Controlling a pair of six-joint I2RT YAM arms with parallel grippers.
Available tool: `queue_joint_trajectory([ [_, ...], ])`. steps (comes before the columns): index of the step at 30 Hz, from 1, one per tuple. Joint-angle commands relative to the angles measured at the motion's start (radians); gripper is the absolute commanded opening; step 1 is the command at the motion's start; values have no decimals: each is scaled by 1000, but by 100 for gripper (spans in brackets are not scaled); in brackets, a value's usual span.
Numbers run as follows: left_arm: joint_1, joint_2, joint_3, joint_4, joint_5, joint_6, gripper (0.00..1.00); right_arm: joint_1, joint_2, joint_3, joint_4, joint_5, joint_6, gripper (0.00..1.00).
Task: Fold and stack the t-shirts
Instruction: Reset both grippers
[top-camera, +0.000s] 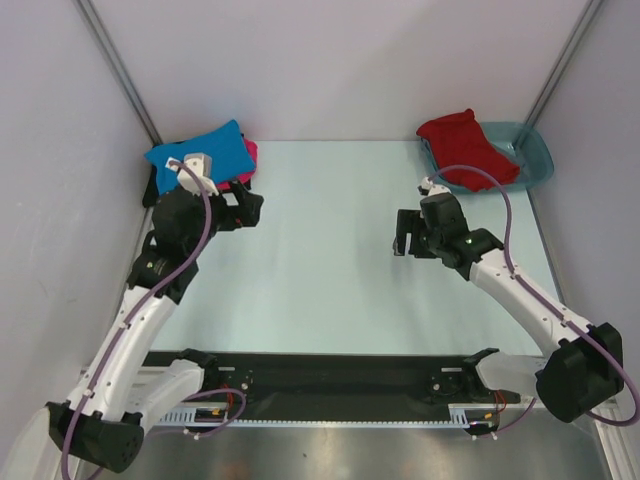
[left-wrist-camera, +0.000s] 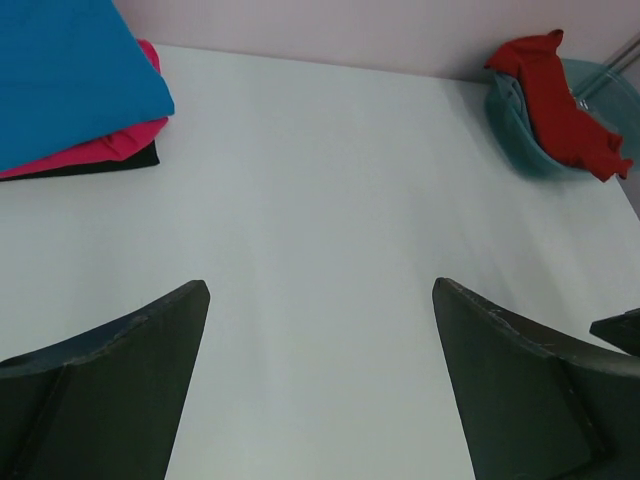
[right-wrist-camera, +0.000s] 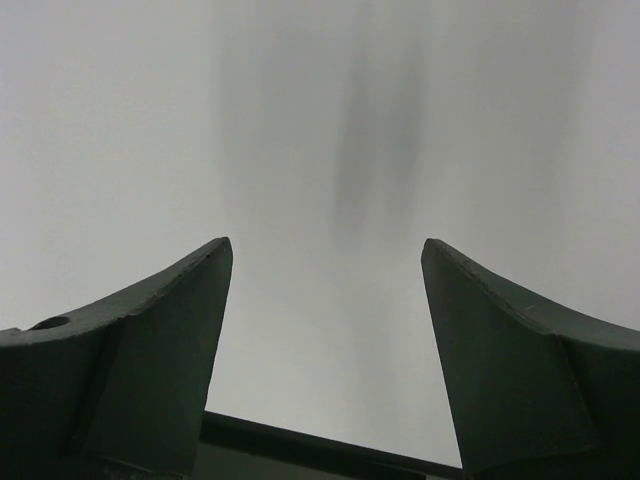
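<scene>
A folded bright blue t-shirt (top-camera: 200, 148) lies on top of a stack at the table's far left, over a hot pink t-shirt (top-camera: 249, 155) and a black one whose edge shows in the left wrist view (left-wrist-camera: 125, 162). That view also shows the blue (left-wrist-camera: 70, 70) and pink (left-wrist-camera: 115, 147) shirts. A crumpled red t-shirt (top-camera: 465, 140) hangs over the teal tub (top-camera: 537, 157) at far right, and shows in the left wrist view (left-wrist-camera: 560, 115). My left gripper (top-camera: 250, 208) is open and empty just right of the stack (left-wrist-camera: 320, 290). My right gripper (top-camera: 404, 233) is open and empty over bare table (right-wrist-camera: 325, 245).
The pale table (top-camera: 320, 260) is walled by grey panels at the left, back and right. The teal tub (left-wrist-camera: 512, 135) stands in the far right corner. The black base rail (top-camera: 330, 375) runs along the near edge.
</scene>
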Motion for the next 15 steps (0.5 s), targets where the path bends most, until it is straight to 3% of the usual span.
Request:
queue_joint_trajectory([
  [1, -6, -45, -20, 69, -75, 43, 100, 16, -20, 9, -7, 49, 29, 82],
  [15, -7, 27, 23, 4, -127, 80, 100, 31, 4, 25, -24, 89, 43, 83],
])
